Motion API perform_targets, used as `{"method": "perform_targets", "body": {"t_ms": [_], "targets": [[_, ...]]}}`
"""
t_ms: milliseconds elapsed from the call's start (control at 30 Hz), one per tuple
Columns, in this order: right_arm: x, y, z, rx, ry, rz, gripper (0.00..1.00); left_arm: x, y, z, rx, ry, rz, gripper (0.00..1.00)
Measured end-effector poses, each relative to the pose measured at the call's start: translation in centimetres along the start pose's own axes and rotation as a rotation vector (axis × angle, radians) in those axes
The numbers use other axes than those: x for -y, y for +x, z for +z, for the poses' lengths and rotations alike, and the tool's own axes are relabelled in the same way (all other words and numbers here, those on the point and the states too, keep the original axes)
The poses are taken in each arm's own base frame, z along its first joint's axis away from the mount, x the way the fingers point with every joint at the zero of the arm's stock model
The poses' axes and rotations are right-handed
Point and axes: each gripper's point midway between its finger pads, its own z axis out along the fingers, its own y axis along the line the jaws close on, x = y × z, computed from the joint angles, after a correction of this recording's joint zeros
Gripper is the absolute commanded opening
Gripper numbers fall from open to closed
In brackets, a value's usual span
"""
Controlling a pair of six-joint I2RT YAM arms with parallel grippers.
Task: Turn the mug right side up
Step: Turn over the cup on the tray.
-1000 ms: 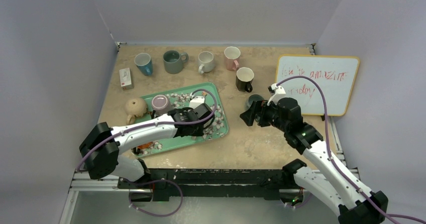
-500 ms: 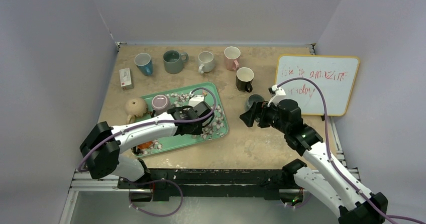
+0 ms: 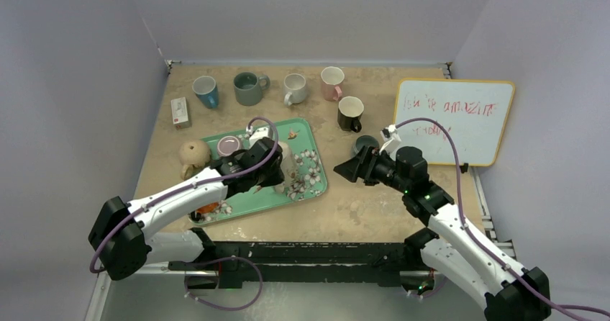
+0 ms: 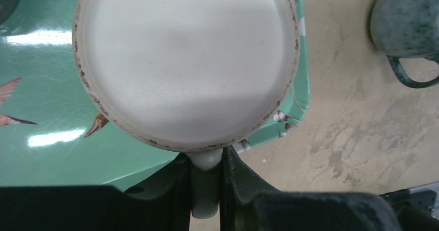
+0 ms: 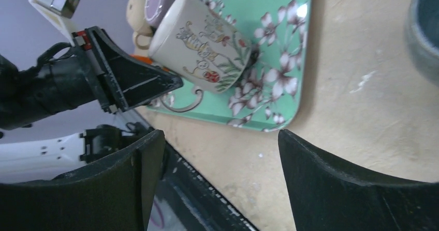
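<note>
**Mug [image 3: 287, 157] clamped by handle over tray [image 3: 316, 177]**

Top: the left gripper [image 3: 277, 168] holds the mug tilted above the green tray's right half. Left wrist: jaws are pinched on the handle and the mug's base faces the camera. Right wrist: the right gripper [image 5: 222, 153] is spread apart, right of the mug, not touching.

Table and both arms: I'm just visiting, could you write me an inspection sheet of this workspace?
Surface: beige table, mottled.
Job's things: floral mug tilted over green tray, base toward the left wrist camera.
Clutter: row of mugs, black mug, purple cup, small box, whiteboard.
Grippers: left gripper shut on the floral mug's handle; right gripper open, holding nothing.
Cables: purple cable along each arm.
Surroundings: grey walls on three sides.
</note>
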Motion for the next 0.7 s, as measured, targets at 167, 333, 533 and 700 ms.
{"method": "perform_targets", "body": {"t_ms": [167, 333, 533, 700], "targets": [[-1.7, 1.0, 1.0, -0.045, -0.074, 0.085, 0.81, 0.9, 0.3, -0.3, -0.004, 0.060, -0.064, 0.00], [-3.5, 2.2, 2.1, -0.096, -0.127, 0.139, 0.80, 1.4, 0.4, -0.7, -0.010, 0.090, -0.115, 0.00], [-5.8, 3.6, 2.9, -0.148, -0.190, 0.186, 0.81, 1.9, -0.1, -1.0, 0.039, 0.152, -0.198, 0.00], [-6.9, 3.9, 3.1, -0.160, -0.214, 0.235, 0.81, 2.7, -0.8, -1.2, 0.068, 0.196, -0.262, 0.00]]}}
